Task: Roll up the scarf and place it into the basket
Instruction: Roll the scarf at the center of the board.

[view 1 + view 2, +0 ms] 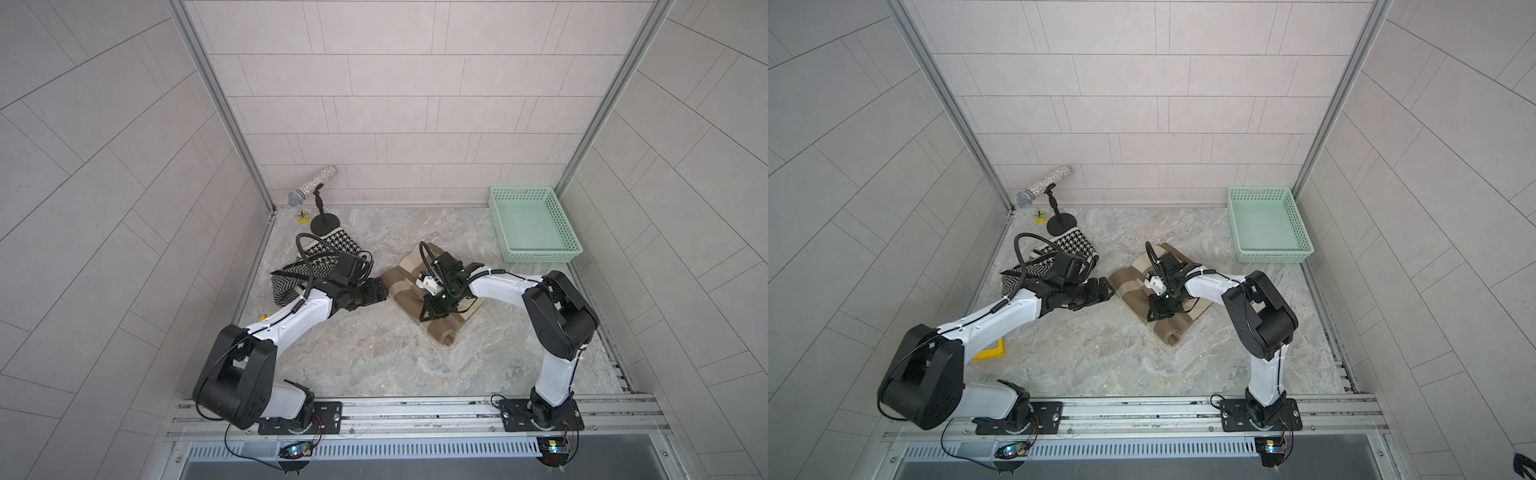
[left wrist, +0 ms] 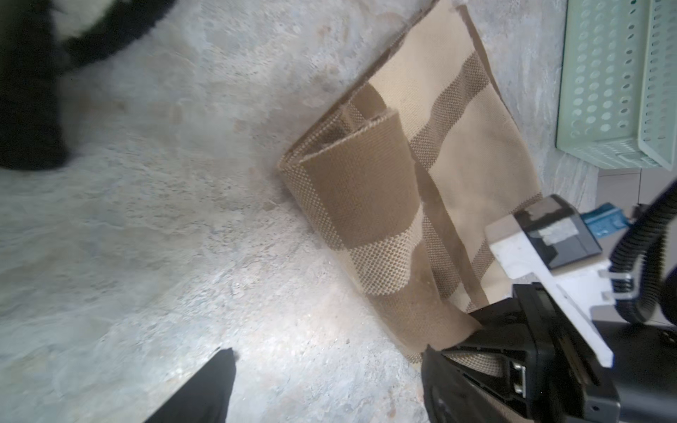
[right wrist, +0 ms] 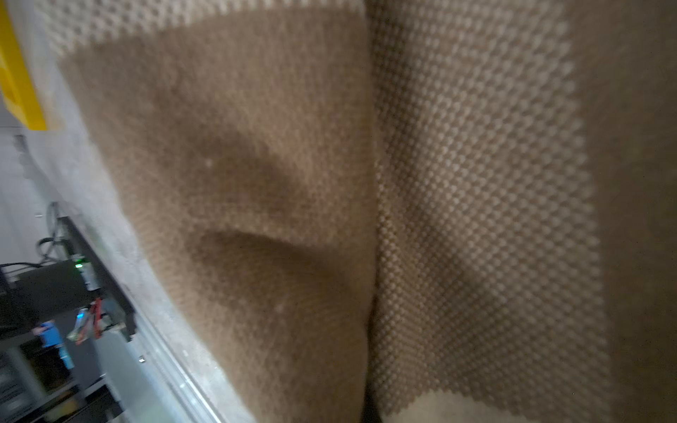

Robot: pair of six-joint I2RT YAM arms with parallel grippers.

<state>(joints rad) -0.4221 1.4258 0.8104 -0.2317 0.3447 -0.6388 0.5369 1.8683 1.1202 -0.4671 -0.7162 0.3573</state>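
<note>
**Scarf half rolled, basket waiting**

We find the tan striped scarf [image 1: 403, 289] mid-tabletop, one edge curled into a loose roll, well apart from the basket [image 1: 540, 256], which sits with nothing in it in the far corner. The right gripper [image 2: 452, 337] is clamped on a fold of the roll, we judge to stop it springing open. The left gripper [image 1: 380, 293] stands wide beside the scarf's corner, holding nothing. The right wrist view is mostly cloth, so we cannot tell how tight the roll is there.

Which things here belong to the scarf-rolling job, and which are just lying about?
Job: scarf, basket.
Lying about: checked cloth, microphone, small yellow item, flat yellow piece.
</note>
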